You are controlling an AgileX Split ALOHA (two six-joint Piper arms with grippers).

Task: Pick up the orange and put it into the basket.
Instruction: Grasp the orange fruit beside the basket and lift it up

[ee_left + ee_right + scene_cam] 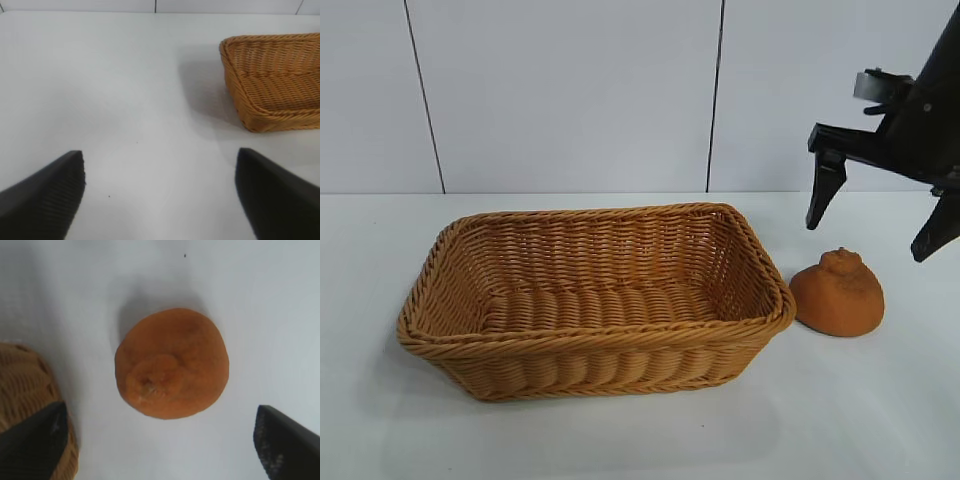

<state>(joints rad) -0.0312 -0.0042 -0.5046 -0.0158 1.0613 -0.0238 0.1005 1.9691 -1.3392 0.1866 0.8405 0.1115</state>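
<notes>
The right pincer (880,225) hung just above the orange (837,293), pointing almost straight down, with its two black fingers (825,190) spread wide and nothing between them. The orange sat on the white surface (880,400), just beside the right end of the basket (595,345), with its bumpy top facing up. From the right wrist view the orange (171,363) lay right between the open fingers, and a corner of the basket (25,385) showed close by. The basket had nothing in it. The left pincer (160,195) was off to the side, also wide and holding nothing, aimed at bare surface near the basket's other end. This looked like the reaching step. Next, the right pincer would likely need to go lower around the orange, squeeze it, and take care not to bump the basket rim.
</notes>
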